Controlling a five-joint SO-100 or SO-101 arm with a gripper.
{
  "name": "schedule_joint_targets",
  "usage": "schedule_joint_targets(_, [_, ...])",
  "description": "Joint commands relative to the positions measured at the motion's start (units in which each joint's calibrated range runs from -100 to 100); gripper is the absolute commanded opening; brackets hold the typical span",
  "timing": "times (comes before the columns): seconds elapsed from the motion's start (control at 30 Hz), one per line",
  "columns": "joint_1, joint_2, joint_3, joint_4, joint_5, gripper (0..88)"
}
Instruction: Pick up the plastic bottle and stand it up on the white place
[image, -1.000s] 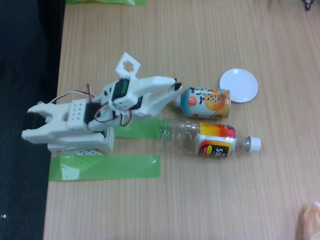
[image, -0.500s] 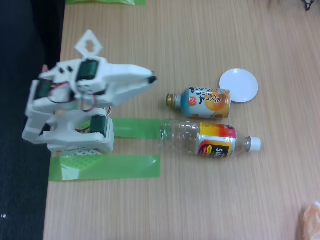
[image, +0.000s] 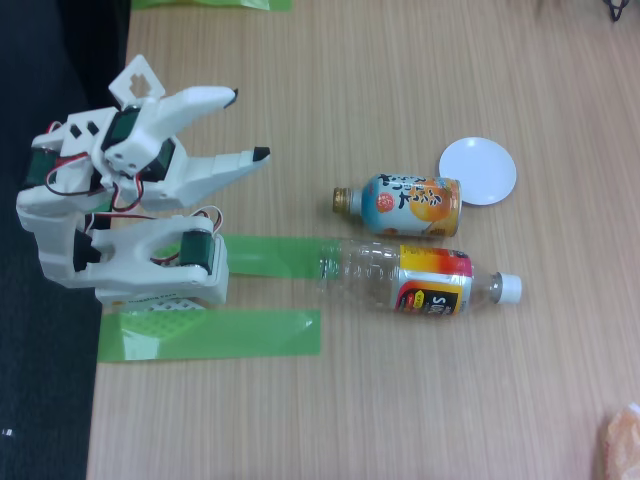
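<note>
The bottle (image: 420, 280) is lying flat on the table (image: 400, 400), long axis running left to right in the fixed view, white cap (image: 508, 288) pointing right, clear base pointing left and overlapping the end of a green tape strip (image: 270, 256). Just above it the can (image: 400, 205) is lying almost parallel, gold cap pointing left, close to the bottle but not touching. The dish (image: 478, 171) is sitting up and right of the can, its rim just beside the can's base end. The gripper (image: 246, 125) is hanging at upper left, fingers spread wide apart and holding nothing, well clear of both bottles. Bare wood is stretching out below and right of the bottle, and above the dish too. The table's left edge is running behind the arm's base (image: 150, 270).
</note>
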Motion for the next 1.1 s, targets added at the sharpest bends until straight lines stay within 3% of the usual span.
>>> schedule_joint_targets(0.0, [0.1,2.3,-1.9,0.1,0.4,26.3])
schedule_joint_targets(0.63, [-0.2,35.0,-32.4,-0.6,-0.1,25.9])
schedule_joint_targets(1.07, [-0.2,40.3,-32.9,-0.7,0.3,25.9])
